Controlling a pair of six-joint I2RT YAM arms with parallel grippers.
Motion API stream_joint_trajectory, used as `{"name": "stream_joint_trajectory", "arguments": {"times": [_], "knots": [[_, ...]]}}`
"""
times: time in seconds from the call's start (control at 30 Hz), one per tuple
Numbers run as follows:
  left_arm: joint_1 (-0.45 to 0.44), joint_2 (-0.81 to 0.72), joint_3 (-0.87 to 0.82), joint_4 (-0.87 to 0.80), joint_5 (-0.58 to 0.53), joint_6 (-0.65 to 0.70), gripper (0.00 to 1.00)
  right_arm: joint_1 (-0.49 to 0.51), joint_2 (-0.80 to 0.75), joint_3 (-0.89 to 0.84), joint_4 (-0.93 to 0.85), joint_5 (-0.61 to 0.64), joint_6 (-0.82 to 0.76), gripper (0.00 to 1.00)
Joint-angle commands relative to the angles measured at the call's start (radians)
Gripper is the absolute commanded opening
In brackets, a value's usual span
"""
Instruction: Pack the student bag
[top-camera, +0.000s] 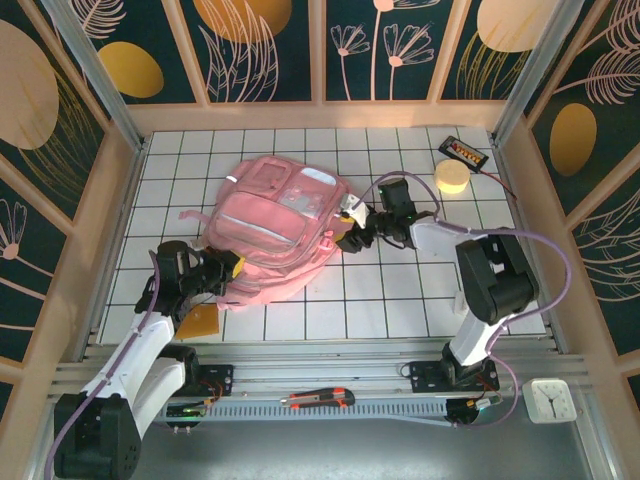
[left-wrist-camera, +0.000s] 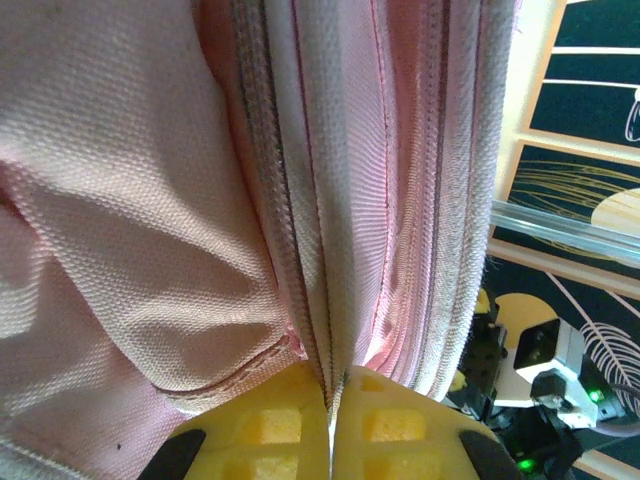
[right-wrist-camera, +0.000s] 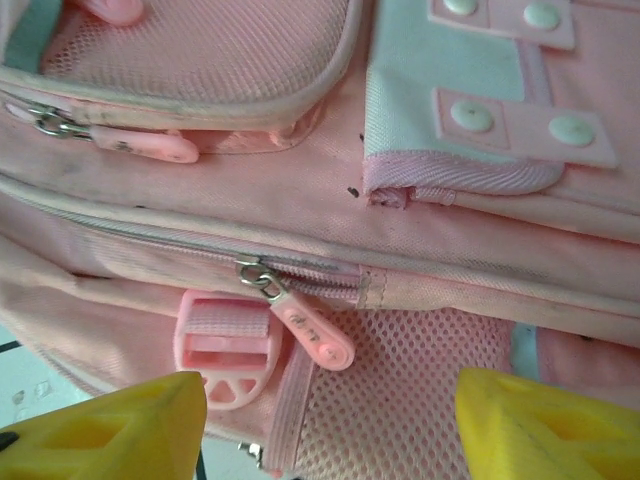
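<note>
White-gridded bench (top-camera: 400, 290) bears the limp-looking student bag (top-camera: 275, 235): left hand (left-wrist-camera: 330, 425) clamps a seam fold, right hand (right-wrist-camera: 330, 425) gapes empty at the graspable zipper pull (right-wrist-camera: 318, 335).

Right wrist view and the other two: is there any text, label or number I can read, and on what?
Zipper pull of the student bag: raised lettering, too blurred to read.
Black packet: orange label, print too small to read.
Clock: dial too small to read.
No text reads clearly.
</note>
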Motion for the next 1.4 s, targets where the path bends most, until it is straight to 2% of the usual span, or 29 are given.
{"name": "stream_joint_trajectory", "arguments": {"times": [0.0,0.37,0.63,0.77,0.93,1.0,1.1,1.3,1.37], "knots": [[0.012,-0.004,-0.011,-0.056,-0.006,-0.018,0.0,0.009,0.043,0.045,0.048,-0.045,-0.005,0.66],[0.014,-0.045,-0.044,-0.064,-0.019,-0.043,0.0,0.029,0.153,0.121,0.048,-0.061,0.019,0.6],[0.014,-0.029,-0.057,-0.028,-0.008,-0.047,0.0,0.077,0.132,0.09,-0.024,-0.049,-0.023,0.56],[0.015,-0.017,-0.062,-0.017,-0.001,-0.044,0.0,0.089,0.132,0.07,-0.033,-0.036,-0.016,0.51],[0.021,-0.004,-0.064,-0.002,0.006,-0.041,0.0,0.095,0.141,0.085,-0.059,-0.018,-0.015,0.33],[0.024,0.002,-0.061,0.001,0.01,-0.038,0.0,0.099,0.138,0.083,-0.067,-0.017,-0.016,0.3],[0.028,0.01,-0.056,0.003,0.014,-0.031,0.0,0.105,0.126,0.073,-0.072,-0.011,-0.007,0.17],[0.033,0.009,-0.056,0.002,0.02,-0.024,0.0,0.111,0.092,0.046,-0.039,0.022,0.024,0.02],[0.034,0.006,-0.058,-0.001,0.021,-0.022,0.0,0.112,0.078,0.039,-0.011,0.039,0.048,0.0]]}}
